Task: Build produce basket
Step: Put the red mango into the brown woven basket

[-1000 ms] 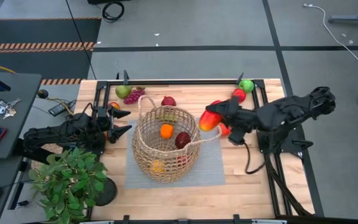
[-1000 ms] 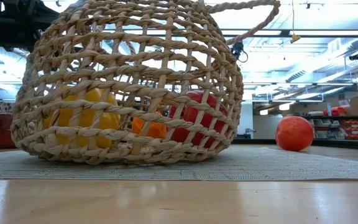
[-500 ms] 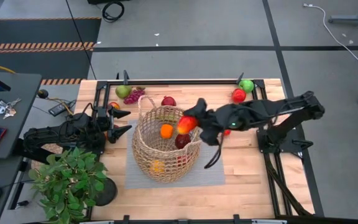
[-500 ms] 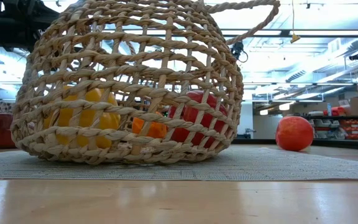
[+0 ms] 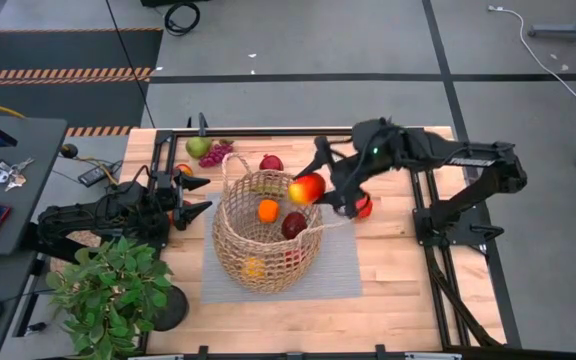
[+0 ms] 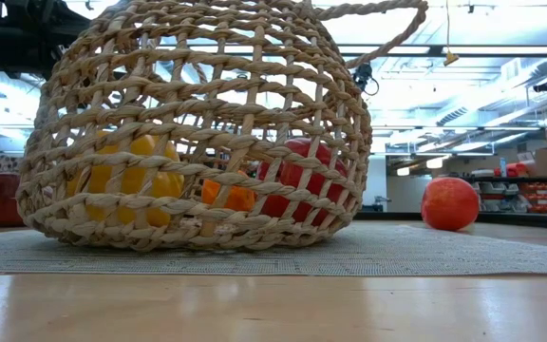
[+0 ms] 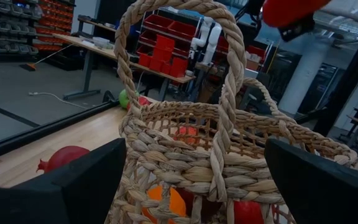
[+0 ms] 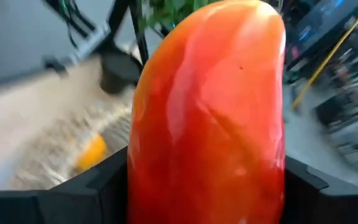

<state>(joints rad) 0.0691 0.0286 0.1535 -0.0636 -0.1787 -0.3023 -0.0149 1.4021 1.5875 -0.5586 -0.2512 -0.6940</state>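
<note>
The tan woven basket [image 5: 266, 235] stands on a grey mat [image 5: 343, 270] and holds an orange [image 5: 267, 210], a dark maroon piece [image 5: 293, 225], a yellow piece [image 6: 131, 180] and a red one [image 6: 297, 180]. My right gripper [image 5: 314, 187] hovers over the basket's far right rim, shut on a red-orange mango-like fruit [image 5: 306, 187]. At the basket's left side my left gripper [image 5: 194, 196] waits open and level, its fingers empty and short of the loop handle [image 7: 222, 93]. My right gripper pinches the red-orange fruit by its two opposite sides [image 8: 143, 168] between both fingers [image 8: 107, 183]. The fingers reach in from the table's right, slanting a little down. The fruit is lifted clear above the basket's rim, its long body sticking out past the fingers.
A green pear [image 5: 198, 147], purple grapes [image 5: 217, 154] and a maroon piece [image 5: 270, 162] lie on the table behind the basket. A red fruit [image 5: 364, 208] lies right of it. A leafy potted plant [image 5: 113, 290] stands at the near left corner.
My right gripper has carried the red-orange fruit from the table's right side leftward until it is above the basket's rim, and it has rolled as it went. The right arm has swung toward the far edge. The fruit stays held and clear of the table.
</note>
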